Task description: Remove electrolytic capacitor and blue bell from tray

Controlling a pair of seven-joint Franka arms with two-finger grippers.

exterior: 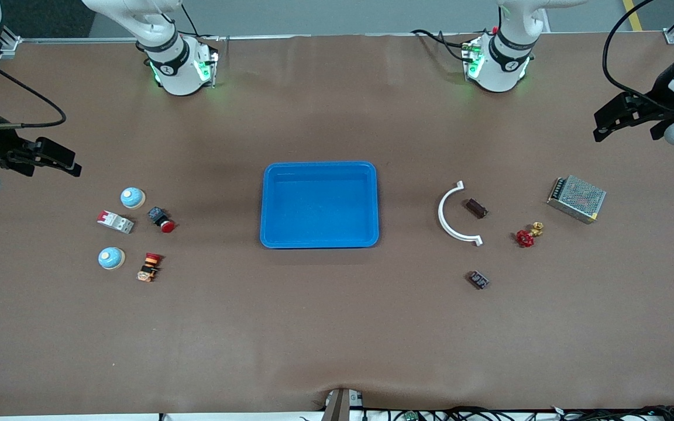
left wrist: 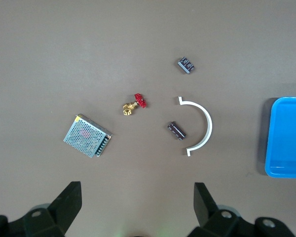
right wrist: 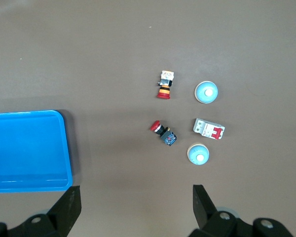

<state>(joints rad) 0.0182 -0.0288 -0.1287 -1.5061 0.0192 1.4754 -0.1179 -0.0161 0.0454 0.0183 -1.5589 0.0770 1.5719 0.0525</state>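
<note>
Tray [exterior: 319, 168] empty: electrolytic capacitor [exterior: 477, 208] at its three o'clock, blue bells [exterior: 132, 197] at nine. Left gripper [exterior: 603, 126] and right gripper [exterior: 71, 166] wait spread, empty, over the table [exterior: 337, 327] ends; I judge removal complete.

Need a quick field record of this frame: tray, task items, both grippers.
tray: bright blue, mid-table, nothing in it
electrolytic capacitor: on the table toward the left arm's end, beside the white curved bracket
blue bells: two, on the table toward the right arm's end
left gripper: open, up above the table near the metal power supply
right gripper: open, up above the table near the bells
</note>
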